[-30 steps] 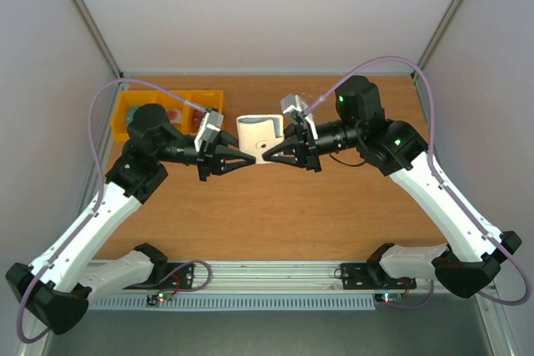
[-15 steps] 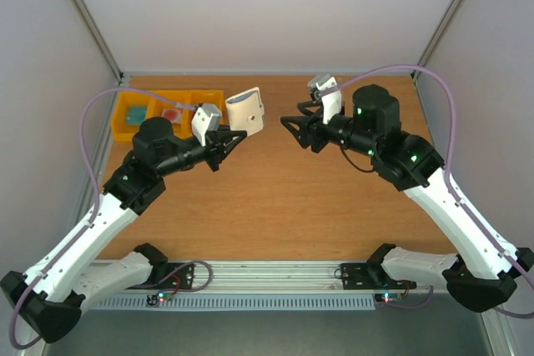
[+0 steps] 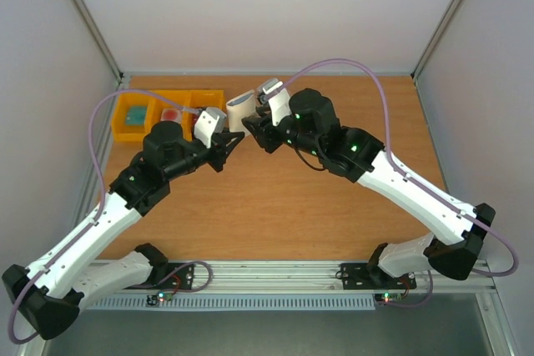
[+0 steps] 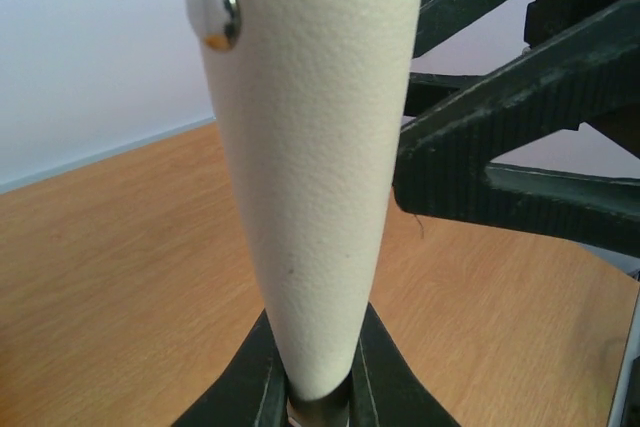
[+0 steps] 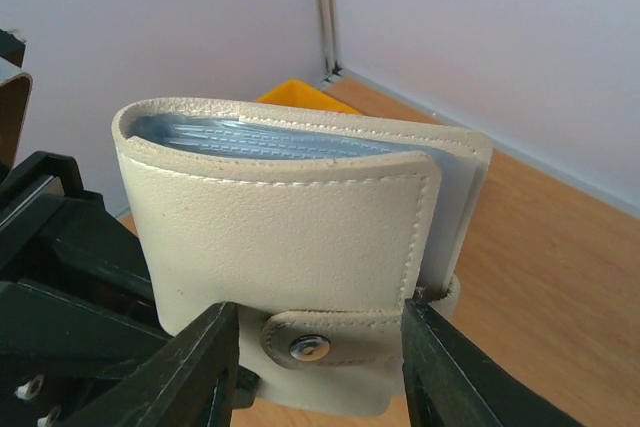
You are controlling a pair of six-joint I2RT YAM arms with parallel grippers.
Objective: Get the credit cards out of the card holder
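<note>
Card holder (image 3: 241, 109) during transfer: compared with half a second ago, the right arm is swinging across toward the left arm, bringing the right tool (image 3: 254, 129) up against the holder, whereas a second ago both tools were meeting over it higher up and nearer mid-tabletop (image 3: 275, 206). The left tool (image 4: 315, 387) is pinching the holder's lower edge, carrying it clear of the tabletop, near the yellow bins (image 3: 133, 127). The right tool (image 5: 315, 332) is standing partly wide, its fingers (image 5: 200, 357) flanking the snap tab (image 5: 330, 344) without visibly clamping it. The tab is reading as fastened, so the likely step in hand is unsnapping; no card is being drawn out yet. The holder (image 5: 290, 217) is standing on edge, one broad cream face turning toward the right wrist camera, its blue-grey pocket edges pointing upward and its long axis lying roughly level.
</note>
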